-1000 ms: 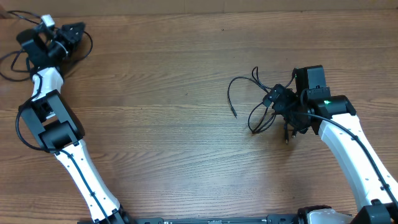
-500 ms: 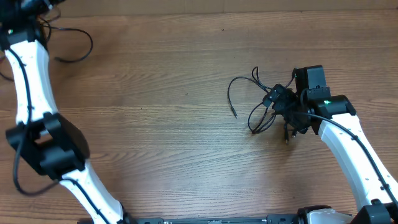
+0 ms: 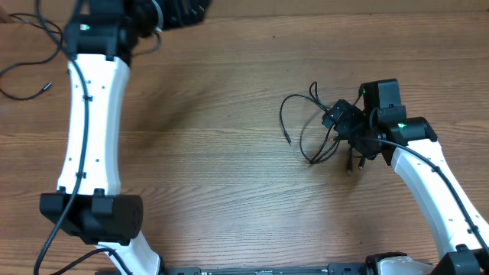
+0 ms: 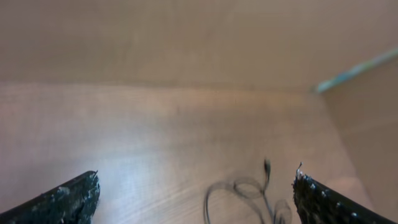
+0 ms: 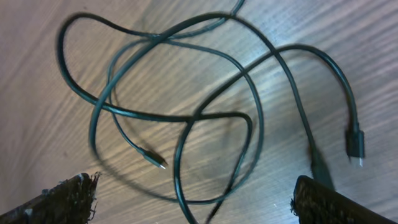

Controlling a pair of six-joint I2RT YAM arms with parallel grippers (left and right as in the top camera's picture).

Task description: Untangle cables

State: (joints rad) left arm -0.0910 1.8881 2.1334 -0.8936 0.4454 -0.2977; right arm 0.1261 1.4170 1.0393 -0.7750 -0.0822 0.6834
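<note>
At the ten o'clock corner of the bench, one cable now lies by itself close to the edge. The left pincer has sprung wide and empty and swung toward twelve o'clock, so one cord looks freed. At three o'clock the right pincer hangs spread, gripping nothing, over the remaining cables, which are looped across each other; bare wood toward nine o'clock leaves room to draw them apart.

Cable bundle on table, right of centre, just left of right gripper. Loose cable at far-left rear, well apart. Left gripper over rear edge.
</note>
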